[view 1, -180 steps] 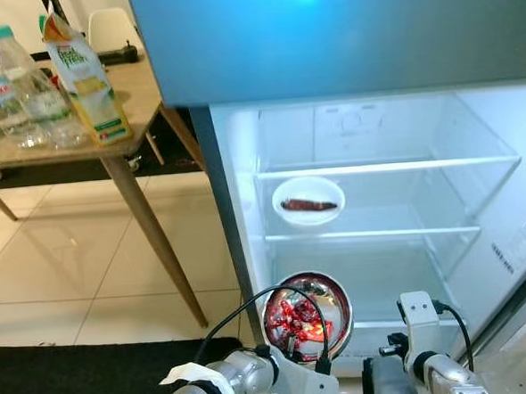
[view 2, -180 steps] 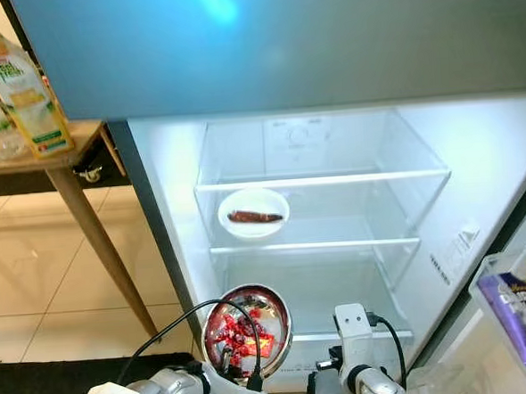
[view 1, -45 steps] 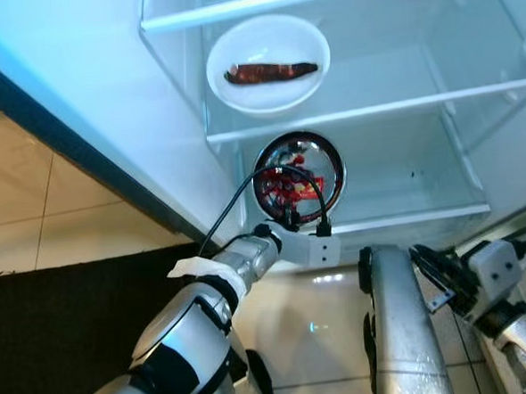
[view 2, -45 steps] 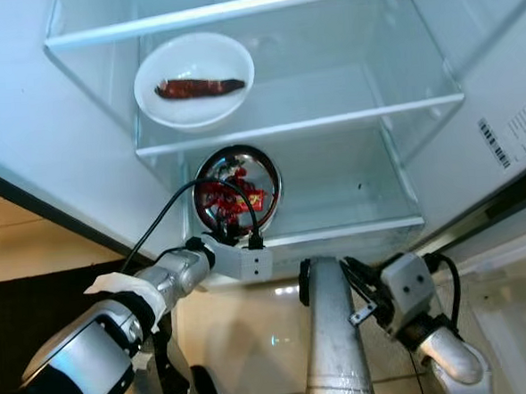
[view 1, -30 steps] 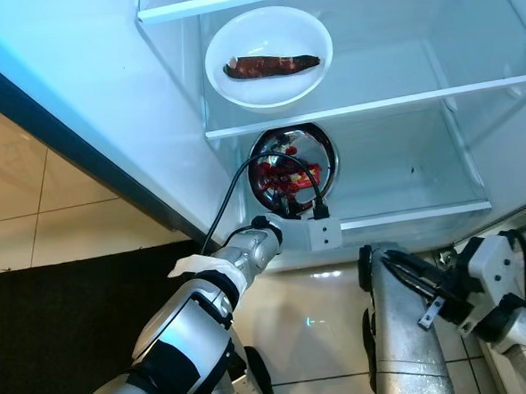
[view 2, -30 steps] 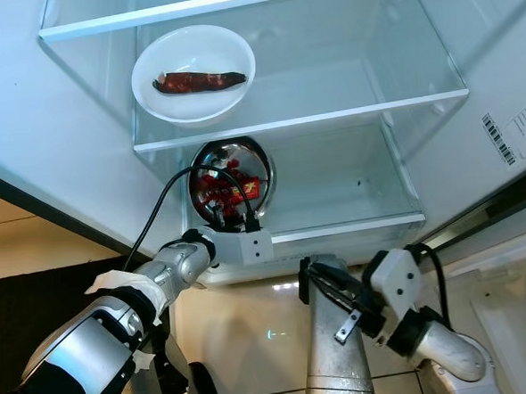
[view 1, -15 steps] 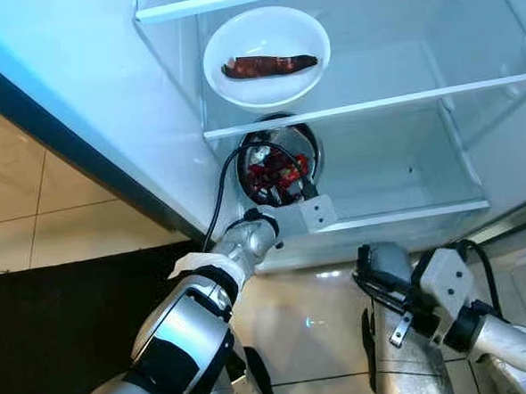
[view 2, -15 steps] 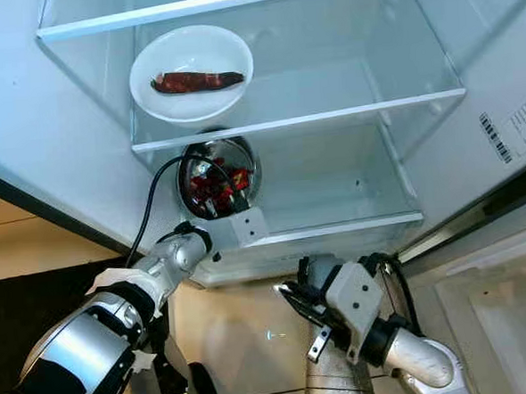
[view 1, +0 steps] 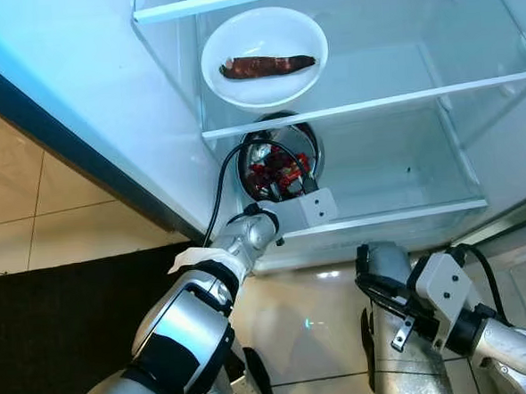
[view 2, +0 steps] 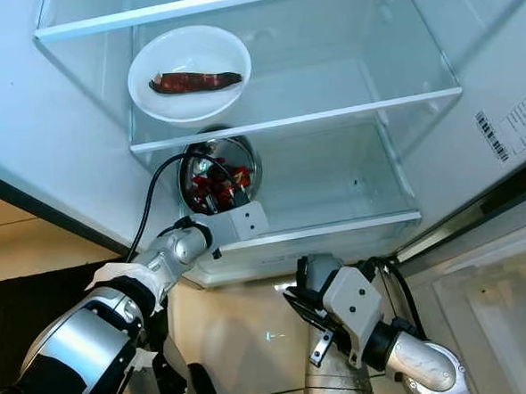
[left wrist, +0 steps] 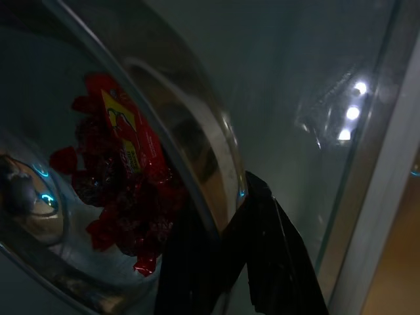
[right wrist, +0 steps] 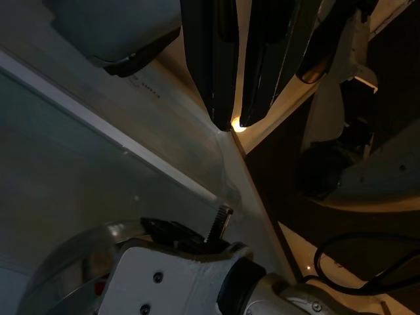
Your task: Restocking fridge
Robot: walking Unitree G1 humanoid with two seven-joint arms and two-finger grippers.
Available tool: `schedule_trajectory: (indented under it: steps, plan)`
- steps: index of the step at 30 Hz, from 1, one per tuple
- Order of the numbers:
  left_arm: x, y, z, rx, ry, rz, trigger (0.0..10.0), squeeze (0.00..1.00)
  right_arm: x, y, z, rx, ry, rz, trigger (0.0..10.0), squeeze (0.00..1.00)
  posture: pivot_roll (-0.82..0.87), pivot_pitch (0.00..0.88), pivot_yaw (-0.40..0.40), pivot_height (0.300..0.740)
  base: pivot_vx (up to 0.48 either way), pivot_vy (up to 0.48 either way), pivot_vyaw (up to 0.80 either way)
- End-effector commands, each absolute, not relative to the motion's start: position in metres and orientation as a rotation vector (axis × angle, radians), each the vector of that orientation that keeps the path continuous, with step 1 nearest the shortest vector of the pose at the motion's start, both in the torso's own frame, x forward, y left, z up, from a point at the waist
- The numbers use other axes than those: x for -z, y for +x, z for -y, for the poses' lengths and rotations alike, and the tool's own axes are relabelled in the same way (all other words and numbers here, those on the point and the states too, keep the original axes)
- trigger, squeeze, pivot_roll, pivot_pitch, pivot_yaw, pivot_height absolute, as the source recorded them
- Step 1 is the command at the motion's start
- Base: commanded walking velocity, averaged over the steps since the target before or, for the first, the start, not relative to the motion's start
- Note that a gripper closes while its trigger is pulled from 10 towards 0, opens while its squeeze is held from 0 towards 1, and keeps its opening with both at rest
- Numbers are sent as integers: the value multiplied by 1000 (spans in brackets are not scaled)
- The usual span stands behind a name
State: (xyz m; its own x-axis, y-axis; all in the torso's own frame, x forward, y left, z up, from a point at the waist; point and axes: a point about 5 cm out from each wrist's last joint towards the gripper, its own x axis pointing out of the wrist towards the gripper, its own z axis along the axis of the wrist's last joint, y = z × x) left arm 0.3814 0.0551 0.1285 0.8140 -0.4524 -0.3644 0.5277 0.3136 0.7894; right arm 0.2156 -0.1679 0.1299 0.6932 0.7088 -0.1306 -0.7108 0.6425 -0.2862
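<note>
Over the last 6 seconds we have carried the round steel bowl of red-wrapped sweets point(view 1: 278, 165) from outside the open fridge onto its lowest glass shelf point(view 1: 398, 208), under the shelf bearing the white bowl with 1 dark reddish piece of food point(view 1: 264, 56). Our left gripper point(left wrist: 226, 226) still pinches the steel bowl's rim, so we judge release comes next. Our right gripper point(right wrist: 233, 121), fingers pressed nearly together, has swung in below the fridge. Beige floor tiles point(view 1: 32, 211) and a black mat point(view 1: 66, 334) lie to our left.
</note>
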Motion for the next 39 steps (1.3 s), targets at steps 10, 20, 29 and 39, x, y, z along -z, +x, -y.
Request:
schedule_trajectory:
  steps: [10,20,29,39]
  plan:
    - [-85,363,-69,774,1028,-362,10000,263,-129,212,167,-796,-325,-22,10000,0,-283,579,120,406,0,0,0]
    - [-78,358,-67,828,1055,-395,10000,1000,-131,213,166,-789,-328,-14,10000,0,-283,579,122,406,0,0,0]
    - [-81,360,-69,811,1083,-374,10000,0,-133,216,167,-788,-332,-5,10000,0,-281,571,117,406,0,0,0]
    - [-105,373,-62,735,1155,-207,10000,0,-137,221,166,-791,-332,16,10000,0,-272,555,110,406,0,0,0]
